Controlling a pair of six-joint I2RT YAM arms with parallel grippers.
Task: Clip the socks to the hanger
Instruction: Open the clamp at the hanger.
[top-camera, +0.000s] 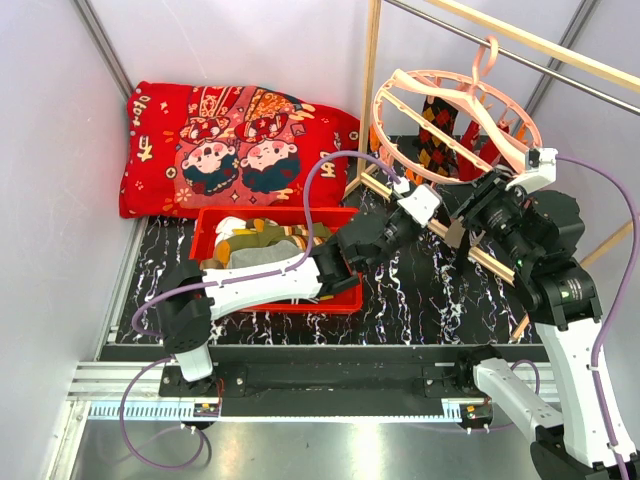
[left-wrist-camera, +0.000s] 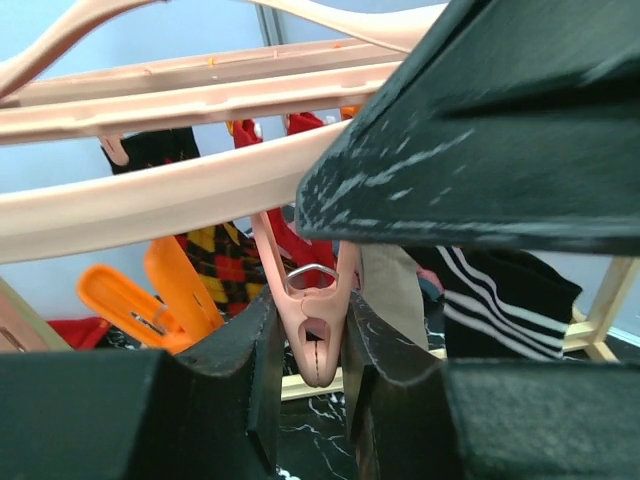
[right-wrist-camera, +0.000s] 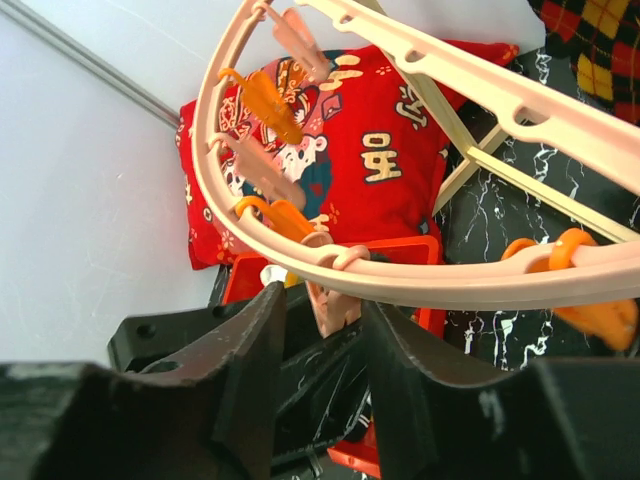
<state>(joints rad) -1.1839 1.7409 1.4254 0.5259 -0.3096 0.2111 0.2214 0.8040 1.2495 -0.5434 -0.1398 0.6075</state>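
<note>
Pink plastic clip (left-wrist-camera: 318, 340), light and springy, best squeezed near its top; your left hand (left-wrist-camera: 312, 310), nearly closed, pinches it; your right hand (right-wrist-camera: 322, 310): still closing.

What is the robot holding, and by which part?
The left end effector pinches a pink clip by its sides. The right end effector is still closing and does not grip yet.
</note>
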